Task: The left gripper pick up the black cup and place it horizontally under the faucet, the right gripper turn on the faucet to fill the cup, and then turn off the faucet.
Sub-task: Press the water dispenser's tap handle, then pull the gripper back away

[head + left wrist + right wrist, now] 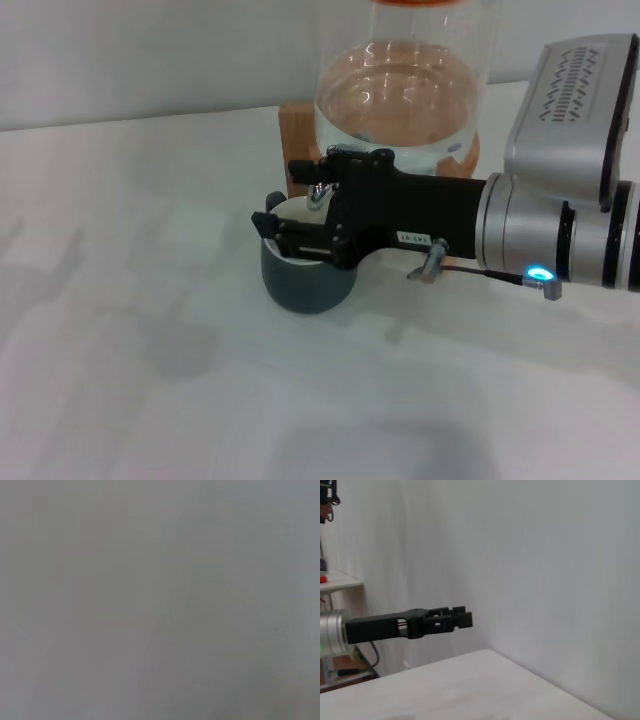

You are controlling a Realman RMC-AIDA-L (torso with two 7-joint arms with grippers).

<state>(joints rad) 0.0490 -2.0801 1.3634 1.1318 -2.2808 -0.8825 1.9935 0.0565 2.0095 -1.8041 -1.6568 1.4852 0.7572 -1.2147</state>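
The black cup stands upright on the white table, right in front of the glass water dispenser and under its chrome faucet. My right gripper reaches in from the right just above the cup's rim. Its jaws are apart, with the faucet's spout between them. The cup's cream inside shows beside the lower finger. I cannot tell whether water is running. My left gripper is out of the head view. The right wrist view shows it held in the air, far off, holding nothing.
The dispenser sits on a wooden stand at the back of the table. The right arm's silver body fills the right side. The left wrist view shows only blank grey.
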